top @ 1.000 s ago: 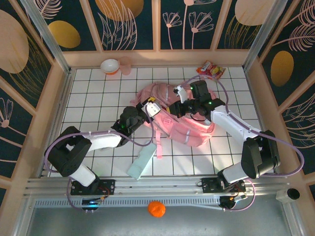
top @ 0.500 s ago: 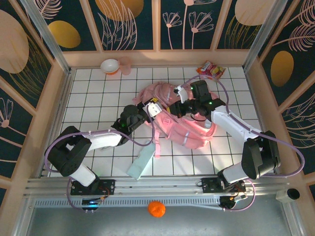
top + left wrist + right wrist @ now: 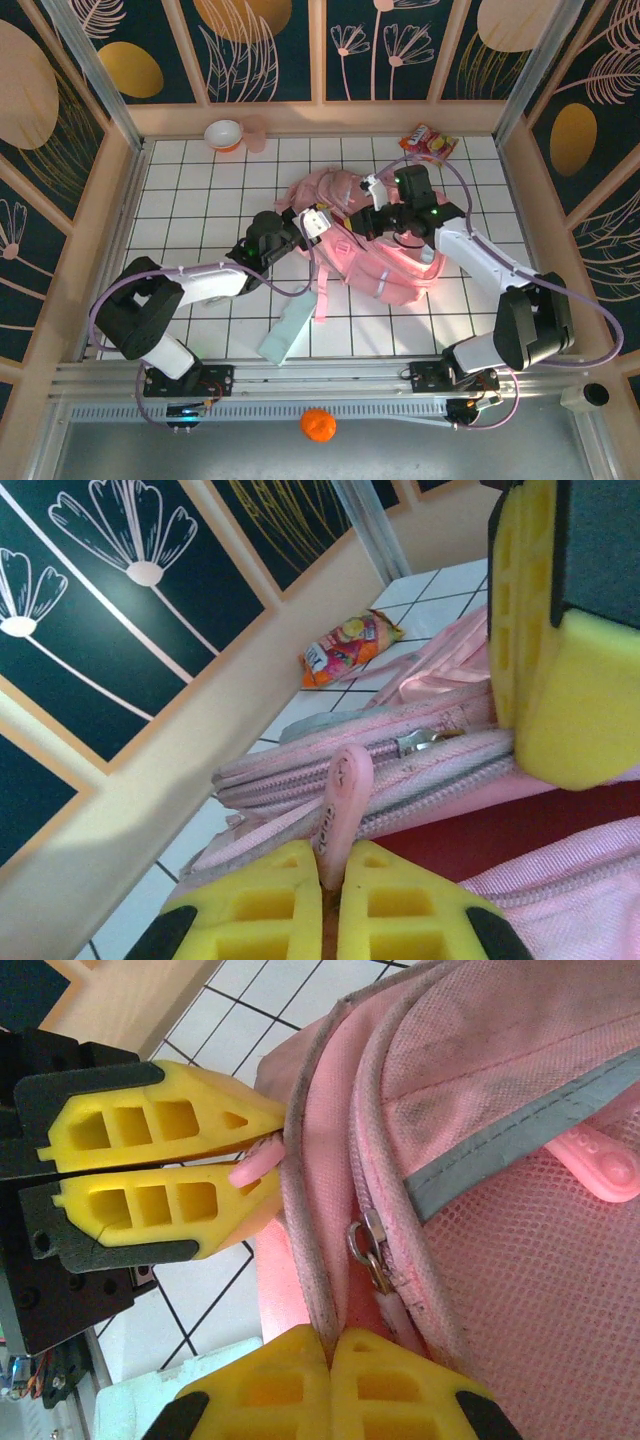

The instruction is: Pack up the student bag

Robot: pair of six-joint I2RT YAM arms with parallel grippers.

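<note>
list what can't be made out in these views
- backpack contents: left wrist view, hidden behind its zippered fabric
- zipper pull lower end: left wrist view, pinched inside left gripper
- snack packet lettering: top view, too small
- pale green item: right wrist view, cut by bottom edge

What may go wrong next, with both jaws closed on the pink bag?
The left jaws pinch only the thin zipper pull; it may slip out when tugged. The right jaws grip just a fabric edge of the student bag; if that slips, the soft bag may drag along instead of unzipping. Both jaws sit close together and might bump.
</note>
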